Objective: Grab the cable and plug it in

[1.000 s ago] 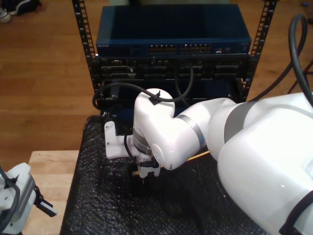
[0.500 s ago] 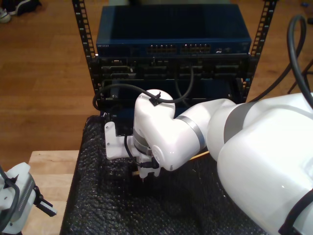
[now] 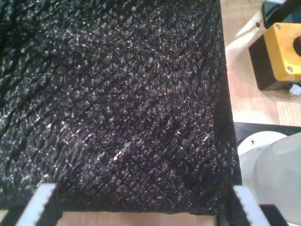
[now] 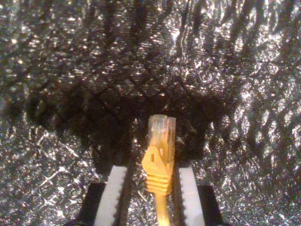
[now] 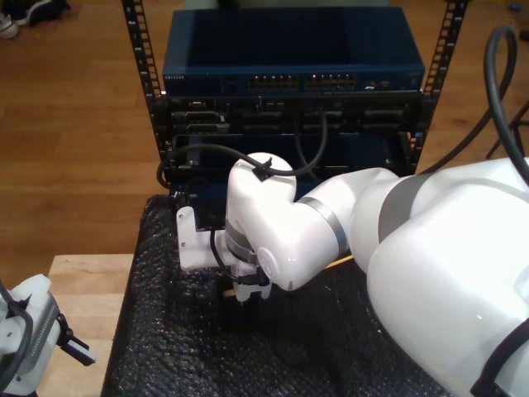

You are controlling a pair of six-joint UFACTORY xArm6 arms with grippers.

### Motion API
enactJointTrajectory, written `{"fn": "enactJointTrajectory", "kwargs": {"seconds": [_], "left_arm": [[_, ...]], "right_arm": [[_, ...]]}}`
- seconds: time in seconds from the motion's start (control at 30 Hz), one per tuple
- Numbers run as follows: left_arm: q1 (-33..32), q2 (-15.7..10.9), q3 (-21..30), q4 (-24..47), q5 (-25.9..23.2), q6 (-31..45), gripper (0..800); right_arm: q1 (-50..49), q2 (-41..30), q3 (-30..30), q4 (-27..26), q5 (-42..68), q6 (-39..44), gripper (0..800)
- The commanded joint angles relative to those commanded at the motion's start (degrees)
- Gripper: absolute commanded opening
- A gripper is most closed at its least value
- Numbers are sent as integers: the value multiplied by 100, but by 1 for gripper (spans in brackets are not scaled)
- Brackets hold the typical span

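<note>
Cable [image 4: 160, 160] sits between the two white fingers [image 4: 114, 197] of my second gripper [image 4: 150, 200], and they are squeezed tight on its yellow boot. Its clear plug pointing out past the fingertips, just above the bumpy black mat [image 4: 56, 70]. In the exterior view, my second gripper [image 5: 240, 291] hangs low over the mat [image 5: 165, 331], in front of the blue rack box [image 5: 289, 50]. My first gripper [image 3: 141, 212] has its fingers [image 3: 40, 202] spread wide apart above the mat's edge, holding nothing, near a yellow button box [image 3: 277, 54].
</note>
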Motion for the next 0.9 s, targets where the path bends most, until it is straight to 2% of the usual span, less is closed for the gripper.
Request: {"fn": "enactJointTrajectory", "kwargs": {"seconds": [0.47, 0.63, 0.9], "left_arm": [[0, 0, 0, 0, 0, 0, 800], [-9, 0, 0, 9, 0, 0, 800], [0, 0, 0, 0, 0, -9, 800]], "right_arm": [[0, 0, 0, 0, 0, 0, 132], [-9, -9, 0, 0, 0, 0, 34], [-26, -114, 0, 9, 35, -62, 6]]}}
